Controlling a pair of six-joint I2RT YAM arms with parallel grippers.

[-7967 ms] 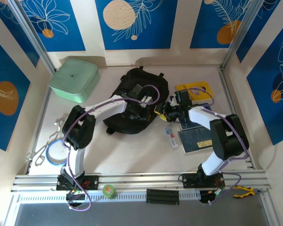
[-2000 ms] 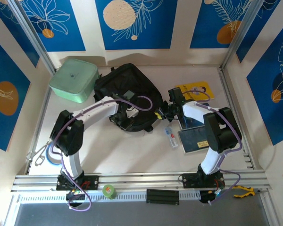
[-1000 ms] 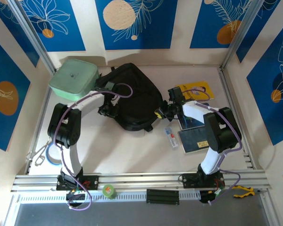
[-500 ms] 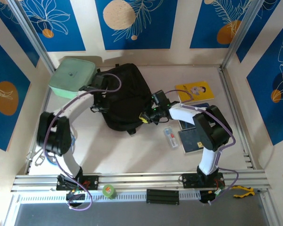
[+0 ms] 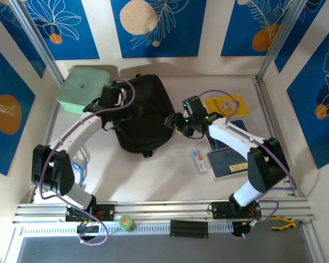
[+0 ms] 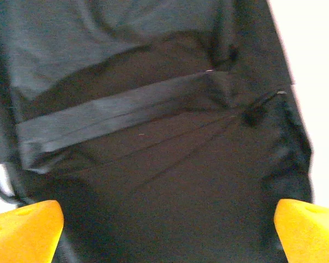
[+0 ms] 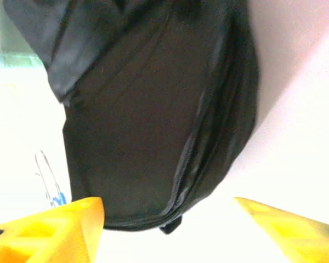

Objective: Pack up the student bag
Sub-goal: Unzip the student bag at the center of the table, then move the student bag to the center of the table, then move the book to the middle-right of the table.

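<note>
Top external view: a pale table (image 5: pixel 153 175) walled by blue-and-cream panels. The student bag (image 5: pixel 145 112), large, black and soft, lies flat at the middle of the table's far half. A mint-green lidded box (image 5: pixel 83 97) sits just beside it at the far left. The left arm reaches up from the near left corner, and the left gripper (image 5: pixel 120 114) is at the bag's left edge. The right arm bends in from the near right, with the right gripper (image 5: pixel 171 121) at the bag's right edge. To the right of the bag lie a yellow book (image 5: pixel 226 104), a dark flat pad (image 5: pixel 227 161) nearer the arms, and a small clear packet (image 5: pixel 197 159) between pad and bag. A green tape roll (image 5: pixel 126 222) rests on the rail at the near edge.

Left wrist view: black fabric lies close beneath the camera, crossed by a flat strap from lower left to upper right. The yellow tips of the jaws show in the two bottom corners, wide apart, with nothing clamped between them.

Right wrist view: the bag's rounded end with a curved zipper line, pale table around it. The yellow jaws sit at the lower left and lower right, apart and gripping nothing.
</note>
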